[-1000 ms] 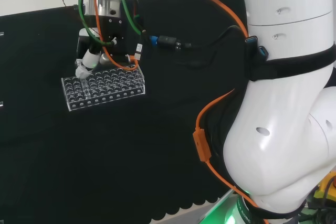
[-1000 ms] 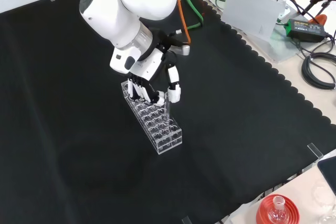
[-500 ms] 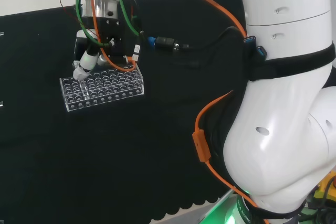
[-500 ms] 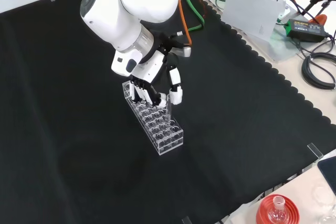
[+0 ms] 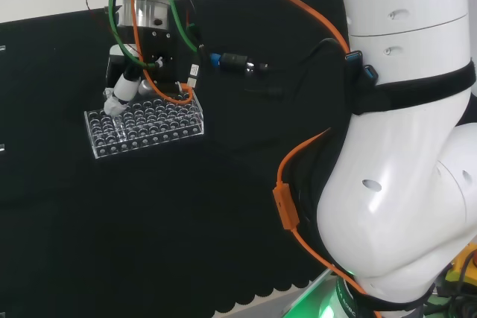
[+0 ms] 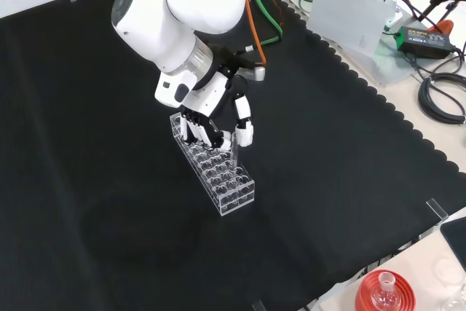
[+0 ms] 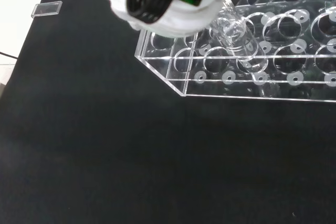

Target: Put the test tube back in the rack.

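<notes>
Over the far-left end of the clear plastic test tube rack (image 5: 144,127), as the head view shows it, my black and white hand (image 6: 218,116) hangs with its fingers curled downward. Pinched between them is the clear glass test tube (image 7: 236,39); the wrist view shows its rounded lower end just at the rack's top plate, near the corner holes, tilted rather than plumb. I cannot tell for certain whether the tip is already inside a hole or only resting at its rim.

I judge this to be the insertion step: the tube is carried to the rack and is about to go down, but it is not yet seated. The next move calls for straightening the tube so it stands upright over one hole, then lowering it until it rests at the bottom, and only then spreading my fingers.

In the front view the rack lies on the black cloth of the worktop (image 6: 95,202), with my fingertips (image 6: 243,133) close above its upper end.
</notes>
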`<state>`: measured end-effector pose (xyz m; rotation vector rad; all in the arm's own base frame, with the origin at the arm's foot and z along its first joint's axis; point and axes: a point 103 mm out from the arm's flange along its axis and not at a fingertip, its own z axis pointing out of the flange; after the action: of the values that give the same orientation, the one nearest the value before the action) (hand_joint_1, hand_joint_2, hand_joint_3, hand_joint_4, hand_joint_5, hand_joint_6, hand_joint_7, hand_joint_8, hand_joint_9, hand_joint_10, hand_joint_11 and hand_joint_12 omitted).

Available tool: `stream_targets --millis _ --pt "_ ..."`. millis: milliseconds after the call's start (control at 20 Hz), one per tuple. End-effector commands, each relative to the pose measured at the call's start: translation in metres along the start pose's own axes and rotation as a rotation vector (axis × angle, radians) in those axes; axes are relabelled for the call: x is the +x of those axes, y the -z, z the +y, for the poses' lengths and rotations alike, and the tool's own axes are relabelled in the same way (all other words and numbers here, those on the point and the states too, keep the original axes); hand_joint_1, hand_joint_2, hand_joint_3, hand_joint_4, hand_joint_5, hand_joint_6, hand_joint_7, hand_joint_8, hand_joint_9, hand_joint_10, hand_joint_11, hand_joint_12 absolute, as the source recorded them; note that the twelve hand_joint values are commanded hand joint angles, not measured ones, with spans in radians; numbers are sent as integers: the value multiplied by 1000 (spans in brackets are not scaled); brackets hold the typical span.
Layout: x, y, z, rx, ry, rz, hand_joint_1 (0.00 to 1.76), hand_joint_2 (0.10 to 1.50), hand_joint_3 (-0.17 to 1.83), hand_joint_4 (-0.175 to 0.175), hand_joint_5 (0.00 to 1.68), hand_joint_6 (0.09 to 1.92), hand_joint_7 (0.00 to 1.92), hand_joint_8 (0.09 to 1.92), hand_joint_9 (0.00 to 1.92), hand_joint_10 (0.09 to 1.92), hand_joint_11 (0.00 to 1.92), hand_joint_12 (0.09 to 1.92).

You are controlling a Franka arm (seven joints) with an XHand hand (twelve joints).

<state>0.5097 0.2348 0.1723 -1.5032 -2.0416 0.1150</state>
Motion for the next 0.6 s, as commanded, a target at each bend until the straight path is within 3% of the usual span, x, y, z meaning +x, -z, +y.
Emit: stream_targets --millis 50,600 --pt "-2 -3 1 2 0 9 1194 719 577 -175 1220 720 1390 582 1100 625 682 1308" --pt "-4 -14 6 16 -2 22 1194 722 573 -175 1217 722 1389 583 1100 626 682 1308"
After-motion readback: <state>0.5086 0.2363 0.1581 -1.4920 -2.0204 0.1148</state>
